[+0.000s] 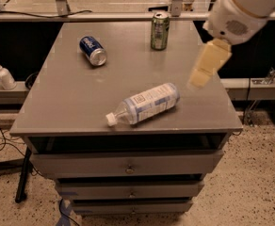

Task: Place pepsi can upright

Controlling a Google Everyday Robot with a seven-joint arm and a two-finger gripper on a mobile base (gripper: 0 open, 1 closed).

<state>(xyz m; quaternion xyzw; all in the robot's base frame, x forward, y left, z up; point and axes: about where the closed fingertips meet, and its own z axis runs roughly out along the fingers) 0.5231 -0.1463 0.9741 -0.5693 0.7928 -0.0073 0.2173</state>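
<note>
The pepsi can (93,51) is dark blue with a silver end and lies on its side at the back left of the grey tabletop (67,98). My gripper (205,65), cream-coloured under a white arm, hangs above the right part of the tabletop. It is well to the right of the pepsi can and holds nothing that I can see.
A green can (159,30) stands upright at the back centre. A clear plastic bottle (146,103) with a white cap lies on its side near the front edge. Drawers (128,166) sit under the top. A white pump dispenser (3,74) stands on a ledge at left.
</note>
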